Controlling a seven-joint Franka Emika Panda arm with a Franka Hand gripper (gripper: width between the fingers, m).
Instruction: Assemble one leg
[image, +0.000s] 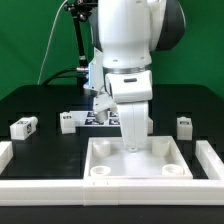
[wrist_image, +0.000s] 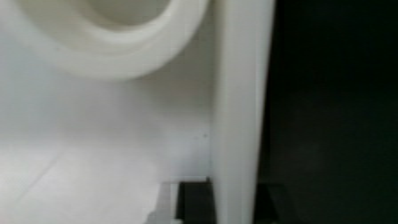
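The large white square tray-like piece (image: 140, 176) lies at the front middle of the table, with round corner sockets (wrist_image: 125, 25). My gripper (image: 133, 146) reaches straight down onto its far wall. In the wrist view the gripper (wrist_image: 231, 202) has a dark finger (wrist_image: 192, 202) on each side of the tray's white wall (wrist_image: 235, 110), pressed against it. Four small white legs with tags lie on the black table: one at the far left (image: 22, 127), one left of the arm (image: 67, 122), one mostly hidden behind the gripper, and one on the right (image: 184, 125). None is held.
The marker board (image: 92, 117) lies behind the tray, partly hidden by the arm. A low white rail runs along the front (image: 60, 190), with ends at the exterior view's left (image: 5, 153) and right (image: 210, 158) sides, close around the tray.
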